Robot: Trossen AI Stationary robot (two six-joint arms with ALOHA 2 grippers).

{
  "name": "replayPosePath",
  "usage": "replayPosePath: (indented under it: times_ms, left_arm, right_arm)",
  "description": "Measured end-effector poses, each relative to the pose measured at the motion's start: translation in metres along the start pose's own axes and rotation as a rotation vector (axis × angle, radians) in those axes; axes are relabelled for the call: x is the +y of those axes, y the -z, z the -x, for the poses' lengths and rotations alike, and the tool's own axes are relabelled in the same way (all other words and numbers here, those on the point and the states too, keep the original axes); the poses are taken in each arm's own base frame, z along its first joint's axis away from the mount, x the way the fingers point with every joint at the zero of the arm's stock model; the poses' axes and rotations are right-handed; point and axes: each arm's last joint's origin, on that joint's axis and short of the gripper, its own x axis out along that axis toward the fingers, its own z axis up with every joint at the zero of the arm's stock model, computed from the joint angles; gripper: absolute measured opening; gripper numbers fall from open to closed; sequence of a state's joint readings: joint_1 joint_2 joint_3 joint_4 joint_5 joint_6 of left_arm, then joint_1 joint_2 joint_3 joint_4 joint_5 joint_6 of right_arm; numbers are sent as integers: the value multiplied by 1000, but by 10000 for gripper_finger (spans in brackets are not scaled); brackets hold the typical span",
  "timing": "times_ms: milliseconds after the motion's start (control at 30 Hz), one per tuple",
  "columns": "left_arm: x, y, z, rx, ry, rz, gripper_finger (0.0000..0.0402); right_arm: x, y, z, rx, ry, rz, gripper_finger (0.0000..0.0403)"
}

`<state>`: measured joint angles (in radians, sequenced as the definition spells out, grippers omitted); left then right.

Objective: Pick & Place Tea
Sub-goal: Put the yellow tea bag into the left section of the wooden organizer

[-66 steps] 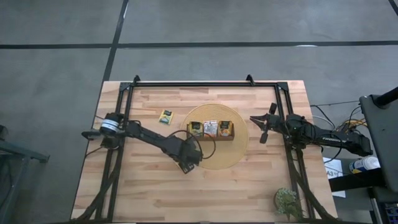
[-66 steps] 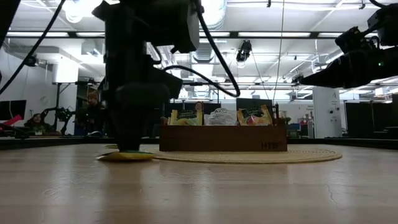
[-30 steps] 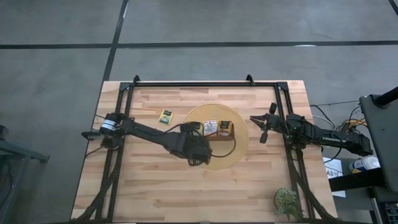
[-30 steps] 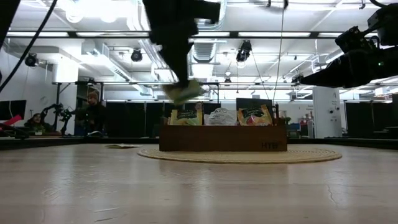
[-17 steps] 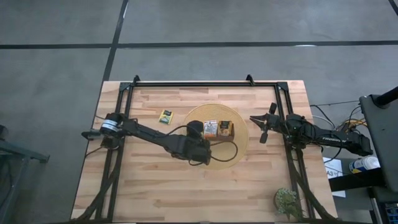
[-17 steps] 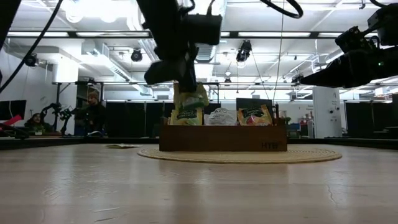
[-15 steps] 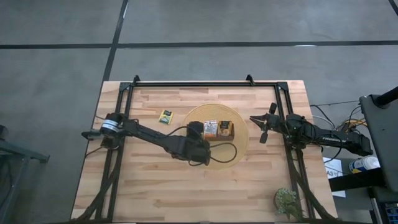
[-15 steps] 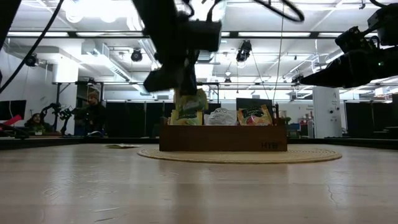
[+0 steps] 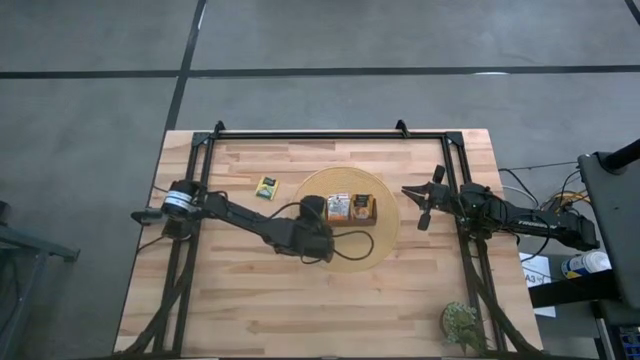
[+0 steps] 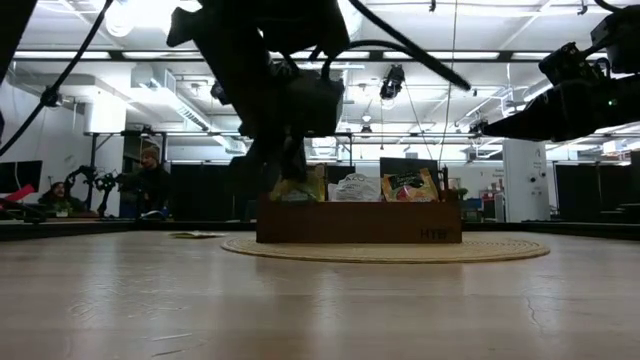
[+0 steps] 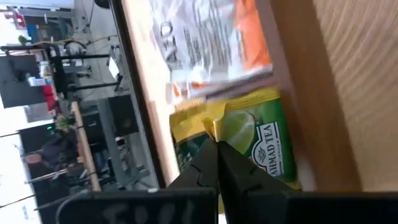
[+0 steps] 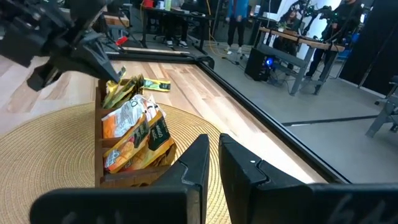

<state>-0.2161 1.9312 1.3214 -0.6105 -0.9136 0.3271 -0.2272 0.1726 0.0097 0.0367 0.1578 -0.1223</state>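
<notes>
L hand (image 11: 217, 151), pinching yellow-green tea packet (image 11: 252, 146), has lowered it into tray's (image 10: 360, 223) end slot; release next.

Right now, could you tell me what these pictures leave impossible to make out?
- Tray's left compartment: high view, hidden under the left hand.
- Print on the loose packet: high view, too small.
- Loose packet: low view, only a thin sliver.
- Held packet's lower part: left wrist view, cut off behind the fingers.
</notes>
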Motion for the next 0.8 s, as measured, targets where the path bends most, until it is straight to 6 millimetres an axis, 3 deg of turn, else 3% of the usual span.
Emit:
replayPosePath:
  times_ms: [333, 533, 800]
  left_arm:
    - [-10, -6, -8, -27, 60, 12, 0]
    - [-5, -8, -7, -4, -19, 16, 4]
    - [10, -20, 1, -45, -9, 20, 92]
  right_arm:
    - [0, 0, 0, 2, 0, 0, 34]
    - [0, 0, 0, 5, 0, 1, 34]
    - [0, 0, 0, 5, 0, 1, 34]
